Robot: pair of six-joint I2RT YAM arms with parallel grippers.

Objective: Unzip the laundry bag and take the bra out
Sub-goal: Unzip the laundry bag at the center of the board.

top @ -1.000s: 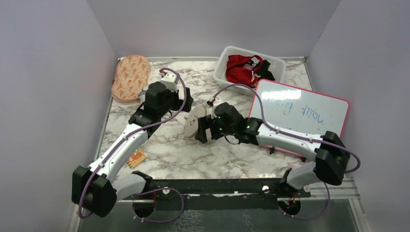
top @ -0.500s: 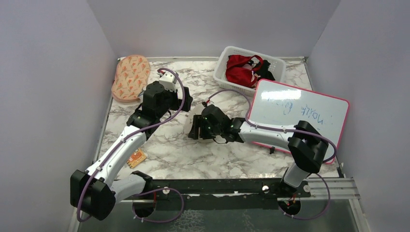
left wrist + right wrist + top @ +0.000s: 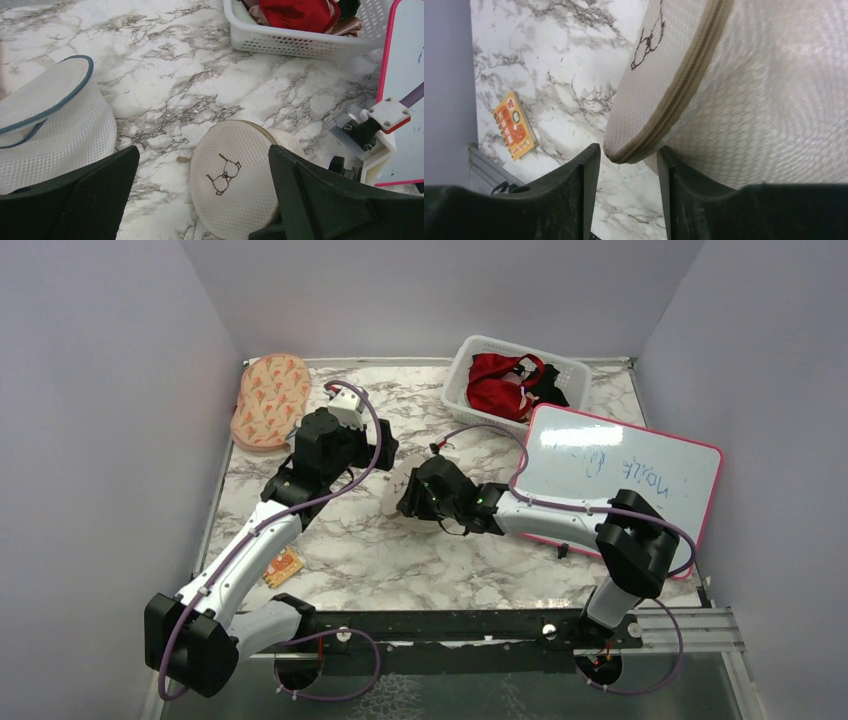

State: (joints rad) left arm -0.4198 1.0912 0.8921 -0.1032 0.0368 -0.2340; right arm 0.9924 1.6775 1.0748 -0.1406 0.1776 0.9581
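While the right arm lies stretched low across the marble table [image 3: 400, 570], its white forearm running leftward from a raised elbow in front of the pink-framed whiteboard [image 3: 620, 470], the right gripper [image 3: 629, 150] meets the laundry bag [image 3: 232, 190] near the middle of the table. The bag stands tilted on its edge, and its flat face with the small dark drawing [image 3: 223, 176] is turned toward the left arm. From the right wrist you can see the black fingers [image 3: 569, 200] closing around the bag's lower rim, one on the face side and one on the mesh side. The tan zip seam runs shut between them (as far as that view reaches).

The left arm climbs diagonally from its base at the near left corner and bends over at the wrist. Its left gripper [image 3: 203, 149] hangs above the table, pointed only slightly downward. Its jaws are spread wide with nothing between them, and the bag shows in the gap without touching either finger.

A white-and-grey mesh pouch [image 3: 50, 125] sits just to the left of the bag. At the far side, a white basket [image 3: 300, 42] holds a red garment [image 3: 495, 380]. An oval orange-patterned pouch [image 3: 268, 400] lies in the far left corner, and a small orange card [image 3: 283, 566] lies near the left arm.
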